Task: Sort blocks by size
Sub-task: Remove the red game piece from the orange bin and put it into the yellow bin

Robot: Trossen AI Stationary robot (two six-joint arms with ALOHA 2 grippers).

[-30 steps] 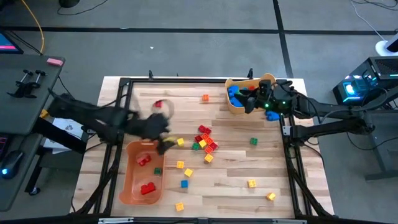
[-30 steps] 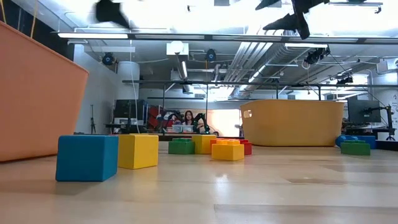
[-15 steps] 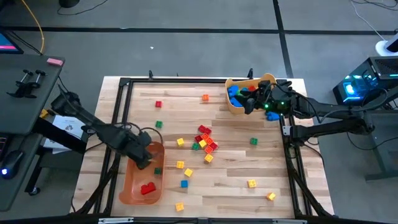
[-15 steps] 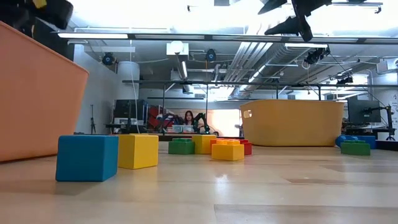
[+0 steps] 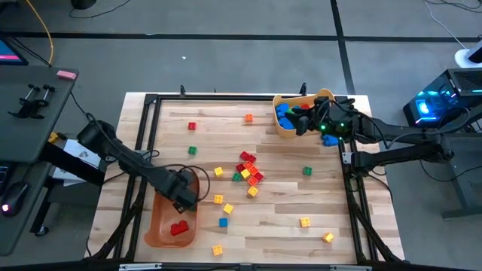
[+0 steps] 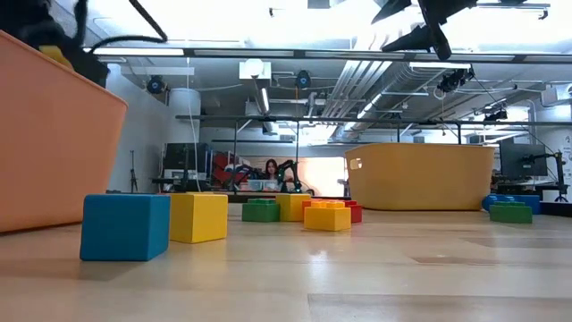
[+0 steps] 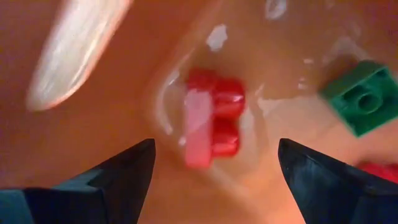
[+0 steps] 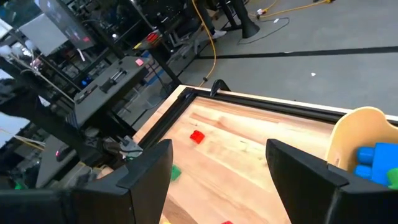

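Note:
The blocks lie scattered on the wooden table, with a cluster (image 5: 248,169) of red, yellow and green ones at the middle. My left gripper (image 5: 184,197) hangs open and empty over the near left orange bin (image 5: 162,229). Its wrist view (image 7: 216,144) looks down between the fingers at a red brick (image 7: 214,121) and a green brick (image 7: 364,96) on the bin's floor. My right gripper (image 5: 301,120) is open and empty above the far right bin (image 5: 290,134), which holds blue bricks (image 5: 285,117).
Loose blocks lie apart: red (image 5: 192,126) and orange (image 5: 248,118) at the far side, green (image 5: 306,172), yellow (image 5: 305,222), blue (image 5: 223,222). A black frame (image 5: 151,120) rims the table. In the low view a blue cube (image 6: 125,226) and a yellow cube (image 6: 198,217) stand nearest.
My left gripper has gone quickly from over the table near the green block toward the table's near edge, and now hangs over the near left bin. My right gripper has kept still.

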